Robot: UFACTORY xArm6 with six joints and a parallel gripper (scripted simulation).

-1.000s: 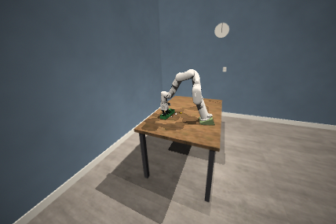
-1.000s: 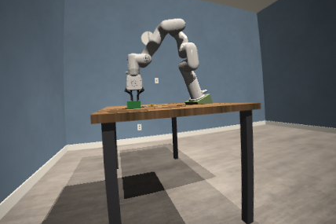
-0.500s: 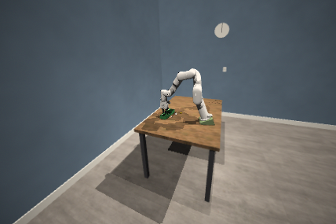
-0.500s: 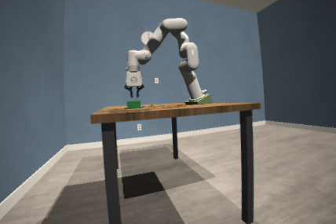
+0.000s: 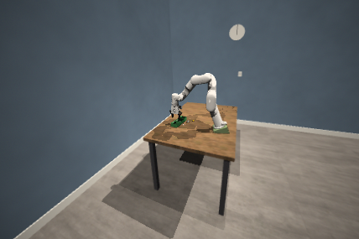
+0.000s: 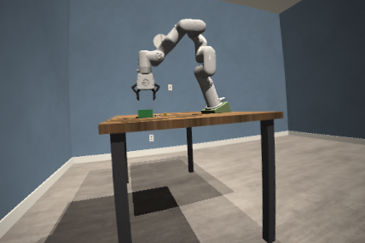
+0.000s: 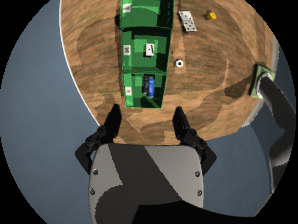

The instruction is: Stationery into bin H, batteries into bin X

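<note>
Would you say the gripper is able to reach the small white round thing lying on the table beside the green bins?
Probably yes: the gripper is open and empty, and the white round thing lies uncovered beside the green bins.

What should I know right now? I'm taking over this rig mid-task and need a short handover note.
Hand: open, holding nothing, above the near end of the green bins.
Blue cylinder, probably a battery: lies in the nearest bin.
A white item lies in the middle bin.
On the table: white card, small yellow piece, small white round thing.
Bin letters unreadable; take the arm away.
</note>
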